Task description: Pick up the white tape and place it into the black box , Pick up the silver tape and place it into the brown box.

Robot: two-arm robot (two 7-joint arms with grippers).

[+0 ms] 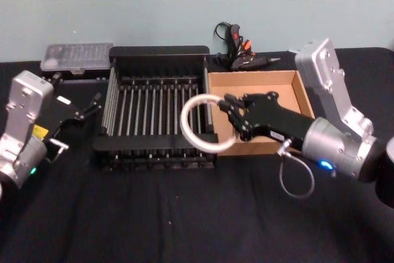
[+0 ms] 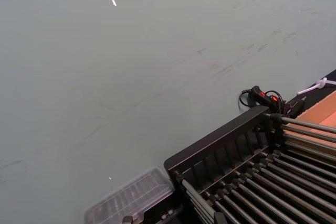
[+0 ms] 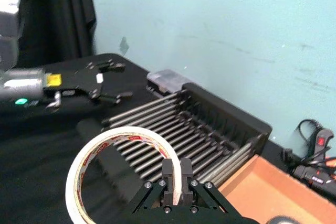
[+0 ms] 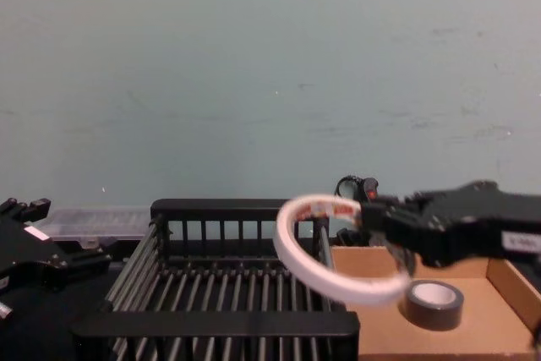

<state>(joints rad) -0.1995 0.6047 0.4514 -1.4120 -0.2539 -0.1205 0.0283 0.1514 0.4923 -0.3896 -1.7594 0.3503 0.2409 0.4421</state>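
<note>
My right gripper [image 1: 233,118] is shut on the right side of the white tape [image 1: 196,129], a wide thin ring with red print inside [image 3: 123,171]. The ring hangs tilted in the air over the right wall of the black box [image 1: 159,60], a slatted crate, and partly over the left wall of the brown box [image 1: 252,79]. In the chest view the silver tape [image 4: 433,303] lies flat on the brown box's floor [image 4: 473,327], below my right gripper [image 4: 376,219]. My left gripper [image 1: 80,114] rests open to the left of the crate, holding nothing.
A clear plastic case [image 1: 77,56] lies beside the crate's back left corner. A black and orange glue gun [image 1: 241,50] with its cable sits behind the brown box. The table is covered in black cloth [image 1: 184,214], and a pale wall stands behind.
</note>
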